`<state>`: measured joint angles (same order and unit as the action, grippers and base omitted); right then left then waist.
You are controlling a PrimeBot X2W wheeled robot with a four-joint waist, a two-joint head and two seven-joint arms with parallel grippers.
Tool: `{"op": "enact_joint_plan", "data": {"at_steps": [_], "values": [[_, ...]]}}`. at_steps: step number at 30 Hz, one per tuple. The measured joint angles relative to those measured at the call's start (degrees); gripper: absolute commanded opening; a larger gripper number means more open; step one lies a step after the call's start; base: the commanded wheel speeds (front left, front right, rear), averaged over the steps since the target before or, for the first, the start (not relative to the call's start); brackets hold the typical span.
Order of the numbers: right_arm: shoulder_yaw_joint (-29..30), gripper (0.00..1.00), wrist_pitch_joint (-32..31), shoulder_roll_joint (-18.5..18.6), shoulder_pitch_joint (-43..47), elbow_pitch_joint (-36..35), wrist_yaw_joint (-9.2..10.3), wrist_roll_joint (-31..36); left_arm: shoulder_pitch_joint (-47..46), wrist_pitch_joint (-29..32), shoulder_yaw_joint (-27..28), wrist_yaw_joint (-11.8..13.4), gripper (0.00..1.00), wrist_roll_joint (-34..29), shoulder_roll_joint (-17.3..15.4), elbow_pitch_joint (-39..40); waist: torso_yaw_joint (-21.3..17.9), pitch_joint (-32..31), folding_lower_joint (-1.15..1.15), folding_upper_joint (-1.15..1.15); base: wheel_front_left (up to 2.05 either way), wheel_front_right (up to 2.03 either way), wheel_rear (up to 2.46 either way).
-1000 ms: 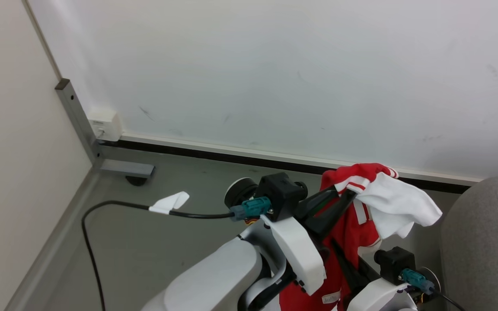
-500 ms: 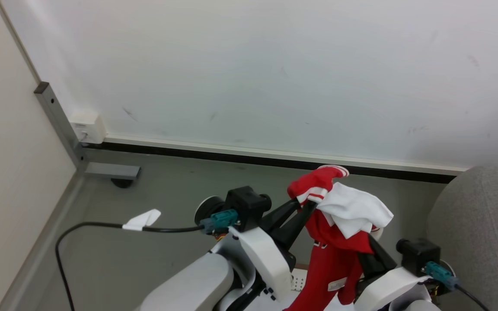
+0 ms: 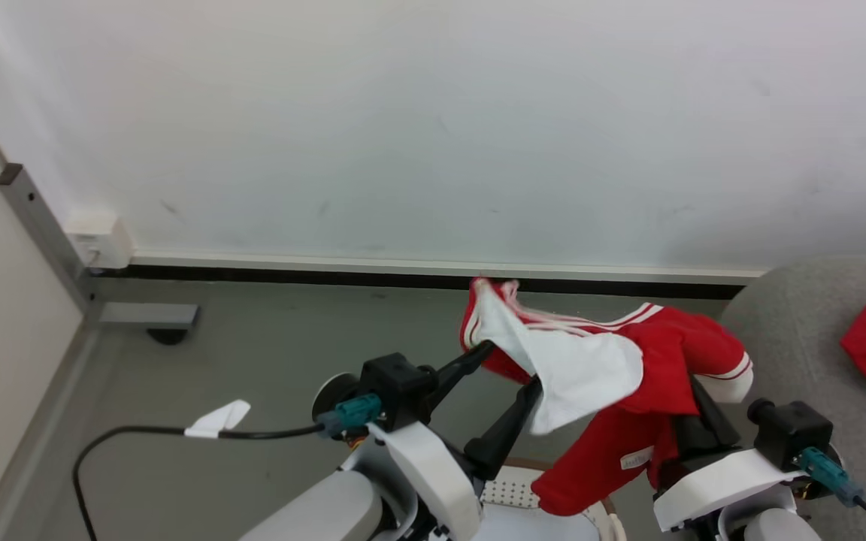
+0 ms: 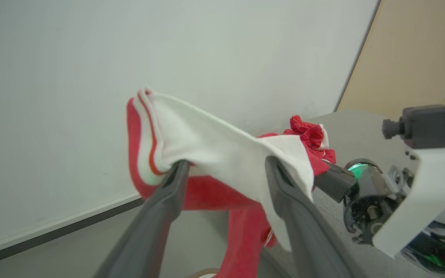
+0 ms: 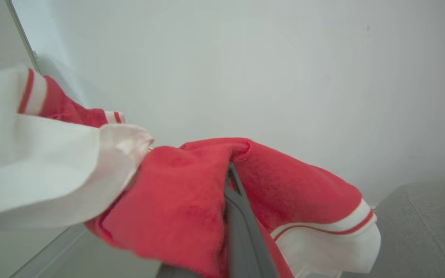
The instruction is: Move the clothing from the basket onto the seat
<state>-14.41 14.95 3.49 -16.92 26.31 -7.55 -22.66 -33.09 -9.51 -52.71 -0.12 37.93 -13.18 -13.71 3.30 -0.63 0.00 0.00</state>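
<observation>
White wall [image 3: 433, 113], dark baseboard strip [image 3: 403, 279], grey floor [image 3: 267, 338], white socket box [image 3: 98, 239], grey metal post [image 3: 34, 214]

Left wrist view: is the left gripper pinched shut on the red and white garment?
No, the left gripper stands open, with the garment draped across its two spread fingers.

Smooth white shells cover the left forearm [image 3: 313, 511] and right wrist [image 3: 711, 481]. Each wrist carries a boxy black camera block [image 3: 392, 383] with a teal connector [image 3: 354, 412]; from the left one runs a black cable [image 3: 132, 432] with a white tag [image 3: 219, 419]. The fingers [image 3: 504, 432] are long, dark grey, tapered.
</observation>
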Motion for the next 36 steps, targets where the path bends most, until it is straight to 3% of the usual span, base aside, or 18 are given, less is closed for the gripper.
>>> {"op": "enact_joint_plan", "data": {"at_steps": [8, 21, 36], "values": [[3.36, 0.00, 0.00, 1.45, 0.65, -3.93, 0.00, 2.12, 1.92, -1.68, 0.00, 0.76, 1.00, -0.58, -2.45, -0.62, -5.03, 0.59, 0.00, 0.00, 0.00, 0.00, 0.00], [7.48, 0.00, 0.00, 3.25, 2.84, -12.01, 0.00, 4.28, 2.29, -3.88, 0.71, 2.12, 1.00, -2.40, -3.69, 0.55, -16.18, 2.65, 0.00, 0.00, 0.00, 0.00, 0.00], [8.67, 0.00, 0.00, 3.34, 5.55, -17.97, 0.00, 3.39, 2.99, -5.47, 2.83, 1.57, 1.00, -4.98, -3.03, -0.85, -28.59, 5.08, 0.00, 0.00, 0.00, 0.00, 0.00]]}}
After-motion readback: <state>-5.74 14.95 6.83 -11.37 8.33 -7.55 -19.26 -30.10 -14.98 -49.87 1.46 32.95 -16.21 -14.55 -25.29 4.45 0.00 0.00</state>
